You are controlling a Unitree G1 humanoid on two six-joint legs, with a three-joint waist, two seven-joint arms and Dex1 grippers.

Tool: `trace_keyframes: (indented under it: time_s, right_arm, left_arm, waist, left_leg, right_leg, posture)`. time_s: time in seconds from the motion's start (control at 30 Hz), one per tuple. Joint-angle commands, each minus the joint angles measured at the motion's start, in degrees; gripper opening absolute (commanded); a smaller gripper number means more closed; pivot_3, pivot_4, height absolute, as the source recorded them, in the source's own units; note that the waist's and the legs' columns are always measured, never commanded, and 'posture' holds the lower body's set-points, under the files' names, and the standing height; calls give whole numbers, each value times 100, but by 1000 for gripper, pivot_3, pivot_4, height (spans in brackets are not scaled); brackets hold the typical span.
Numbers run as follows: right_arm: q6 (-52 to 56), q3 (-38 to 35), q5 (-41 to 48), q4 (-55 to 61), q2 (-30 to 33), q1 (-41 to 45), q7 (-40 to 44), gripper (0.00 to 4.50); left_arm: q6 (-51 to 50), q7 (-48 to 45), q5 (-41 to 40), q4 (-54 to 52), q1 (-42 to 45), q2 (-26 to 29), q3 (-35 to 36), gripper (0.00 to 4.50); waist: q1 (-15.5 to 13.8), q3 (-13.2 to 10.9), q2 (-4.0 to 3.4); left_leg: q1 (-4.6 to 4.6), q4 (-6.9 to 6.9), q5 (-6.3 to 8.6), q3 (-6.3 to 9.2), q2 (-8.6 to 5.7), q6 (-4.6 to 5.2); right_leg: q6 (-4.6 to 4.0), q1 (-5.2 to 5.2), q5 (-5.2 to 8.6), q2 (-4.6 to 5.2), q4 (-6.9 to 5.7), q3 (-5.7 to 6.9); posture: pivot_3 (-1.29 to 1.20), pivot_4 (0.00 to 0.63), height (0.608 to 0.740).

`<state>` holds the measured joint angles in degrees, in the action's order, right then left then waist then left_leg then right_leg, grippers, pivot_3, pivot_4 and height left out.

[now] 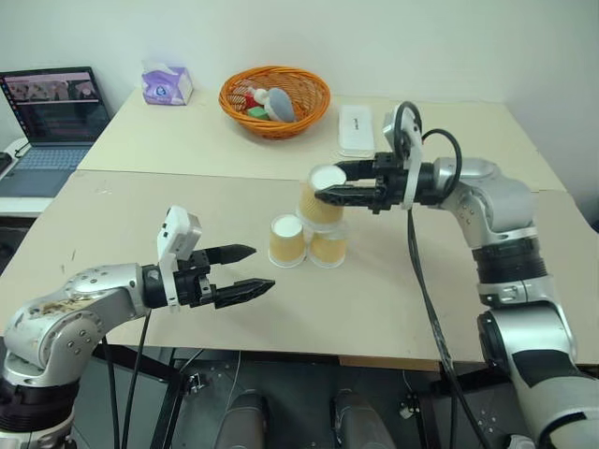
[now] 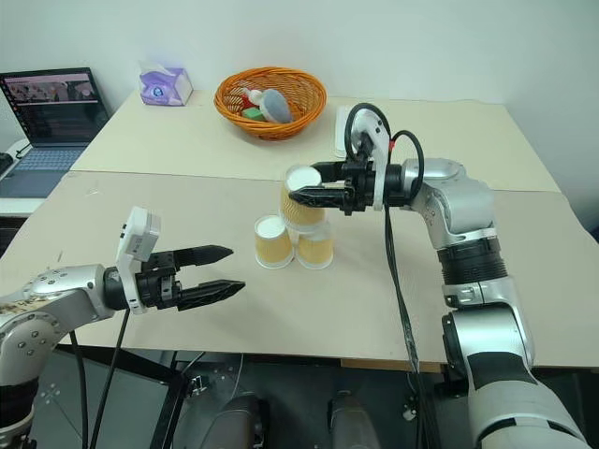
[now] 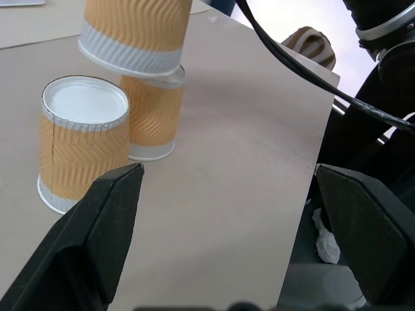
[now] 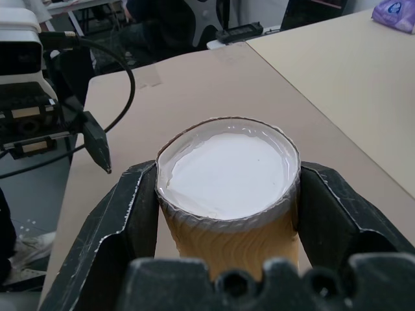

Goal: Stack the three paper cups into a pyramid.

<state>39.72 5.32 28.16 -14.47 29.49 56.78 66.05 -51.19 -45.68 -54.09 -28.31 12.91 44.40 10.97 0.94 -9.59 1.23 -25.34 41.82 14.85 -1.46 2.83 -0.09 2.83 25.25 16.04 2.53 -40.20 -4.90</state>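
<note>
Two paper cups stand upside down, side by side, mid-table: the left one [image 1: 286, 240] and the right one [image 1: 328, 247], both tan-orange with white ends. The third paper cup [image 1: 321, 201] hangs slightly tilted just over them, mostly above the right one; I cannot tell whether it touches. My right gripper [image 1: 328, 182] is shut on it from the right, its fingers [image 4: 130, 214] clamping the sides near the white end. My left gripper [image 1: 264, 267] is open and empty, low over the table to the left of the cups, pointing at them [image 3: 84, 146].
An orange wicker basket [image 1: 274, 98] with small items, a white box [image 1: 356, 129] and a purple tissue pack [image 1: 167, 84] sit on the far table. A laptop [image 1: 51, 117] is at the far left. A black cable [image 1: 416, 271] hangs from my right wrist.
</note>
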Motion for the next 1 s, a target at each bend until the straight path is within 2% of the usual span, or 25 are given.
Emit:
trace_keyframes:
  time_s: [0.03, 0.5, 0.57, 0.67, 1.0]
  right_arm:
    - [192, -197, 199, 338, -58, 57, -62, 2780]
    - [78, -129, 53, 265, -183, -15, -101, 2780]
    - [17, -113, 13, 225, -178, -72, -86, 3732]
    - [-103, -94, -106, 125, -178, -134, -146, 4467]
    - [-89, -399, -31, 114, -74, -247, -220, 4467]
  left_arm:
    - [133, -21, 16, -33, 109, -24, -12, 4500]
    - [108, 27, 27, 32, 263, -127, -100, 4500]
    - [117, 30, 30, 30, 260, -142, -94, 4500]
    - [112, 49, 31, 35, 264, -167, -98, 4500]
    - [120, -29, 21, 159, 388, -255, -163, 4500]
  waist:
    - [5, 0, 0]
    - [4, 0, 0]
    - [4, 0, 0]
    - [4, 0, 0]
    - [3, 0, 0]
  left_leg:
    - [0, 0, 0, 0, 0, 0]
    - [0, 0, 0, 1, 0, 0]
    - [0, 0, 0, 1, 0, 0]
    - [0, 0, 0, 0, -1, 0]
    - [0, 0, 0, 1, 0, 0]
  right_leg:
    - [0, 1, 0, -1, 0, 0]
    - [0, 0, 0, 0, 1, 0]
    - [0, 0, 0, 0, 0, 0]
    - [0, 0, 0, 0, 0, 0]
    - [0, 0, 0, 0, 0, 0]
  posture:
    - [0, 150, 675]
    - [0, 150, 675]
    - [0, 150, 675]
    - [0, 150, 675]
    - [0, 150, 675]
